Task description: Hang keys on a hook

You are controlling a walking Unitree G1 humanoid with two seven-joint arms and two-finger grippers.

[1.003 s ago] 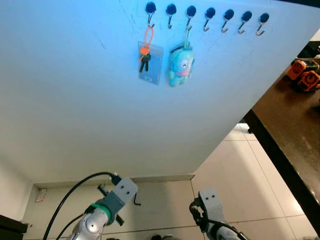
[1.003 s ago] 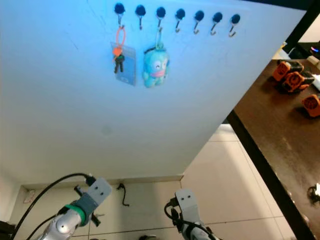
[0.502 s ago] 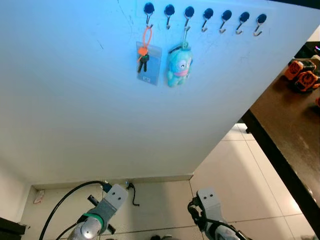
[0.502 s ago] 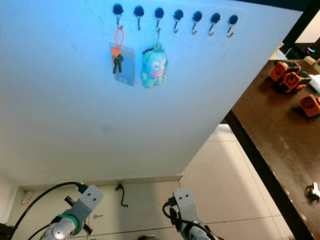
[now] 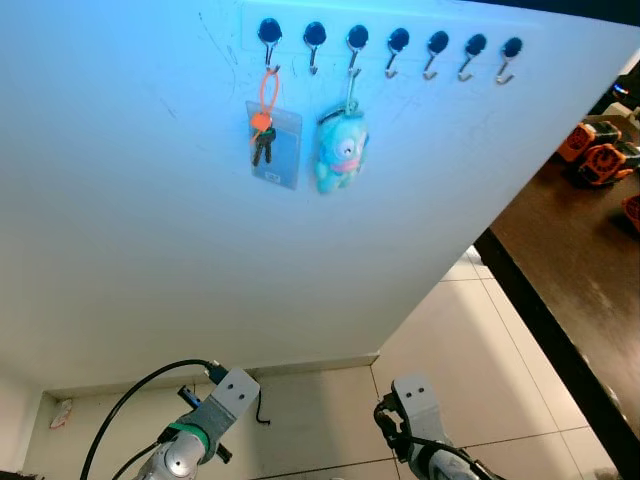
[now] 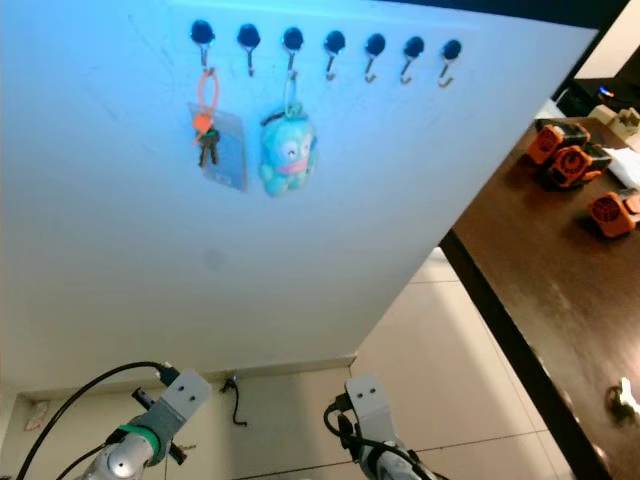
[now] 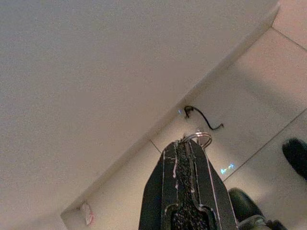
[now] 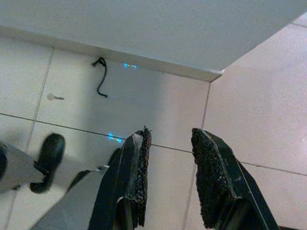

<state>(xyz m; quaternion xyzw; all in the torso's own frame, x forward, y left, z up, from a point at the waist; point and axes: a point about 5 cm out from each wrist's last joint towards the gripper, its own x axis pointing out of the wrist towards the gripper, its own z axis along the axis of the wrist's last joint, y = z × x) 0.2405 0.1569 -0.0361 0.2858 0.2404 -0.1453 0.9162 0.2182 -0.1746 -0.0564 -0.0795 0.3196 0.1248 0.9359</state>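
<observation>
A row of several black hooks runs along the top of the white wall. A bunch of keys on an orange loop hangs from the leftmost hook, over a clear card holder. A blue plush toy hangs from the third hook. My left gripper is well above the floor, far below the hooks. Its fingers are shut, and a thin silver key ring pokes out at their tips. My right gripper is also below the hooks, open and holding nothing.
A dark brown table runs along the right, with orange and black devices at its far end. A black cable lies on the tiled floor by the skirting board. A person's foot shows below.
My left arm has dropped lower than a second ago. The whole picture has shifted, so the head camera moved; the hung keys and plush stay on their hooks.
</observation>
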